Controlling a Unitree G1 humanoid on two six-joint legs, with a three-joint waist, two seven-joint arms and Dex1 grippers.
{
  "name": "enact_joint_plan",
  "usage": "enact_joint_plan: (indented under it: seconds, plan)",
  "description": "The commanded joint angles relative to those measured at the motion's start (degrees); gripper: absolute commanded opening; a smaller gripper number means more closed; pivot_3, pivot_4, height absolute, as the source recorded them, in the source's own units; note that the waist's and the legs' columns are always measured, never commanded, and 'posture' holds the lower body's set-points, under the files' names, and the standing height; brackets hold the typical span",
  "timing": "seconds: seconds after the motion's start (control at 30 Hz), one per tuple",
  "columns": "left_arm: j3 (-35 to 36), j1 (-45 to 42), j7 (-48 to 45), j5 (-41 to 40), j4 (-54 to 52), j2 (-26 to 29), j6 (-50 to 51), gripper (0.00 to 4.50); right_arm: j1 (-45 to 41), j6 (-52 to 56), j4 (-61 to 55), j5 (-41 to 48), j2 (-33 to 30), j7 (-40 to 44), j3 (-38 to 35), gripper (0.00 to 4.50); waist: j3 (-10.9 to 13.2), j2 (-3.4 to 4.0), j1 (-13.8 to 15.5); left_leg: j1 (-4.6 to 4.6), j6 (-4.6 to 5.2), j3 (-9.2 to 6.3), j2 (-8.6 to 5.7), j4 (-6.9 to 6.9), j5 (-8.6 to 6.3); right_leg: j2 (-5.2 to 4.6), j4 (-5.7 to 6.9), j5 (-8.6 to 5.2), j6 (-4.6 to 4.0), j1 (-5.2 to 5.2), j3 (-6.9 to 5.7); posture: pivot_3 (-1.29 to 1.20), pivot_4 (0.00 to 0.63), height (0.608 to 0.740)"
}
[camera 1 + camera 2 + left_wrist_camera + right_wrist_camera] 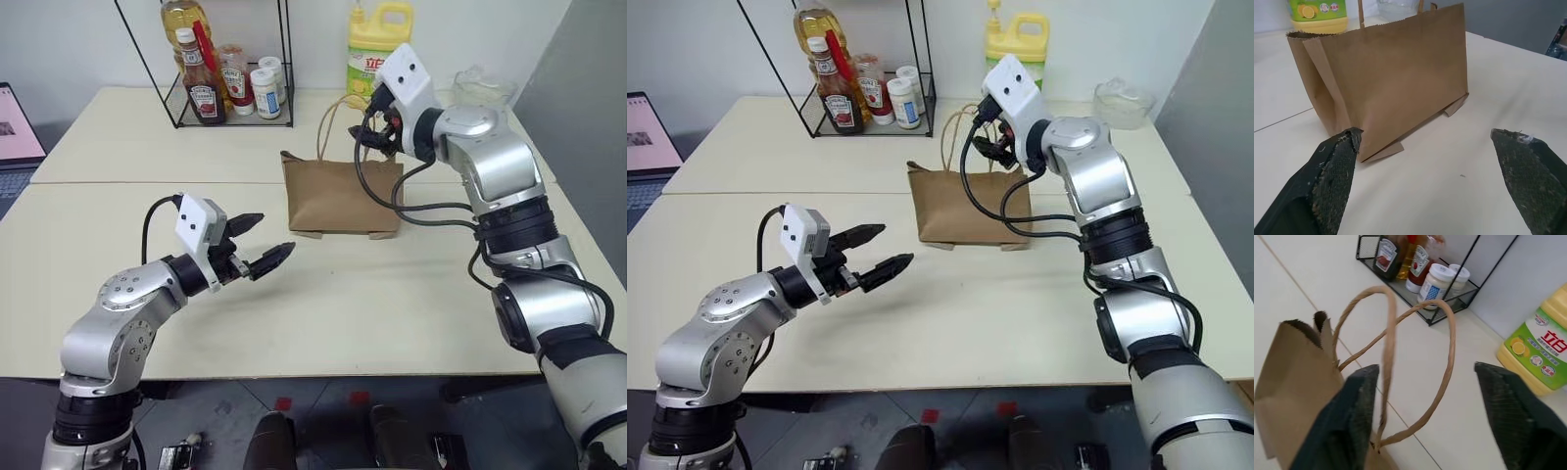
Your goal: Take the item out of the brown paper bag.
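Brown paper bag (338,196) stands beneath gaping right gripper (1425,396).

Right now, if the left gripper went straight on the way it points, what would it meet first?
Most likely the brown paper bag: the open left gripper points at its broad side, with bare table between. Depth is uncertain.

The right end effector (991,147) hovers over the upright brown paper bag (965,206).
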Motion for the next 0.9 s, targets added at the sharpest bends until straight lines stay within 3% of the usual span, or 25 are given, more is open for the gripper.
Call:
enact_joint_plan:
  seconds: [0.03, 0.3, 0.5, 0.77, 0.9]
  plan:
    - [0.64, -1.29, -0.10, -0.63, -1.12, 0.15, -0.99, 4.50, 2.80, 4.09, -10.87, 2.58, -3.82, 4.54, -1.04, 3.85, 0.00, 0.00, 0.22, 0.00, 0.00, -0.01, 0.00, 0.00, 0.00, 0.00, -0.01, 0.00, 0.00, 0.01, -0.01, 0.00, 0.150, 0.740]
    - [-0.61, -9.68, -1.33, -0.76, 0.65, 0.22, -1.72, 4.50, 21.63, 18.27, -43.22, 18.20, -15.23, 12.02, -11.23, 3.85, 0.01, -0.02, 0.86, -0.21, 0.00, -0.31, -0.03, 0.17, 0.00, 0.00, -0.03, 0.00, 0.00, 0.06, -0.26, 0.00, 0.150, 0.740]
    - [-5.18, -23.17, -3.04, 7.91, 16.19, 0.36, -9.70, 2.68, 30.94, 29.13, -56.73, 27.72, -17.36, 6.74, -22.26, 3.89, 0.01, -0.02, 1.19, -0.21, 0.01, -0.61, -0.04, 0.25, 0.01, 0.04, -0.03, 0.00, 0.00, 0.18, -0.54, 0.00, 0.150, 0.740]
    - [-12.61, -50.31, -6.89, 23.30, 57.94, -4.15, -34.72, 0.12, 41.55, 36.35, -70.17, 32.29, -11.67, -5.58, -27.82, 3.89, 0.00, -0.07, 1.91, -0.31, 0.03, -1.02, -0.10, 0.24, 0.04, 0.06, -0.15, 0.00, -0.04, 0.32, -0.95, 0.00, 0.150, 0.740]
    - [-15.11, -61.98, -1.50, 31.17, 80.49, -6.68, -44.47, 0.05, 45.05, 36.44, -74.07, 33.35, -10.97, -9.30, -30.98, 3.89, 0.01, -0.08, 1.91, -0.49, 0.03, -1.15, -0.14, 0.26, 0.04, 0.06, -0.16, 0.00, -0.04, 0.22, -1.03, 0.00, 0.150, 0.740]
